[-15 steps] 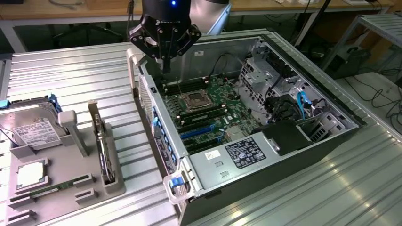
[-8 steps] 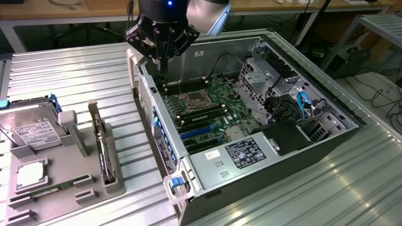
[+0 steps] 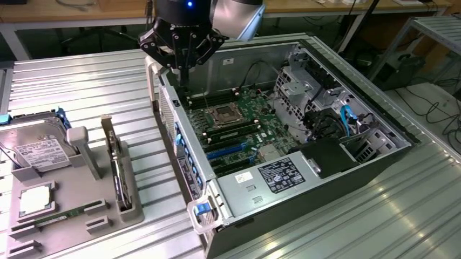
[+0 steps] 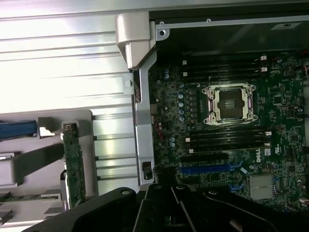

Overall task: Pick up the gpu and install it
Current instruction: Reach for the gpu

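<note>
A ribbed metal counter [image 3: 86, 81] is spreading across the scene, with light glaring off its ridges. Beyond the counter, a long wooden desk [image 3: 72, 11] is running along the back, with dark cables hanging under it. Off the counter's far corner, at the exterior view's right, a grey metal rack [image 3: 432, 27] is standing on a pale floor [image 3: 412, 101], where loose black cables [image 3: 436, 111] are lying.

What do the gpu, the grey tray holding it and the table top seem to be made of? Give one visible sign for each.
The gpu: green circuit board, probably fibreglass laminate, matt; small soldered parts dot it.
The grey tray: likely plastic, dull and evenly coloured, with blocky moulded shapes.
The table top: metal, probably aluminium; silvery ribs give bright glints.
</note>
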Available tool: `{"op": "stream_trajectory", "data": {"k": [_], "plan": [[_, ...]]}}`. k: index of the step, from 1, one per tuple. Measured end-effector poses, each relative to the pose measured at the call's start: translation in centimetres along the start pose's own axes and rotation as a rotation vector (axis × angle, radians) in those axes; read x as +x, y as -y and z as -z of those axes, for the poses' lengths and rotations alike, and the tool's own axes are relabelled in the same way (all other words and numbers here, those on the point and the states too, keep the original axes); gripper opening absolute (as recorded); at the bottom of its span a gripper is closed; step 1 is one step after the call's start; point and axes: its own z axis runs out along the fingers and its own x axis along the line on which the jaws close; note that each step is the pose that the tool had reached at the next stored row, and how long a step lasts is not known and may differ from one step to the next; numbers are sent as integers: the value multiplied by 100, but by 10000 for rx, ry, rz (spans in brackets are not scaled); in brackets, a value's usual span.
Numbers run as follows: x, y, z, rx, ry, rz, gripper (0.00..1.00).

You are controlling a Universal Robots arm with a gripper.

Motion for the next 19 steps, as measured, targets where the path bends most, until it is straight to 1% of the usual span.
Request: {"op": "stream_trajectory", "data": {"k": [7,19], "plan": [[57,9,1,1,-1,1,11],[184,31,0,0,-5,-1,11]]}}
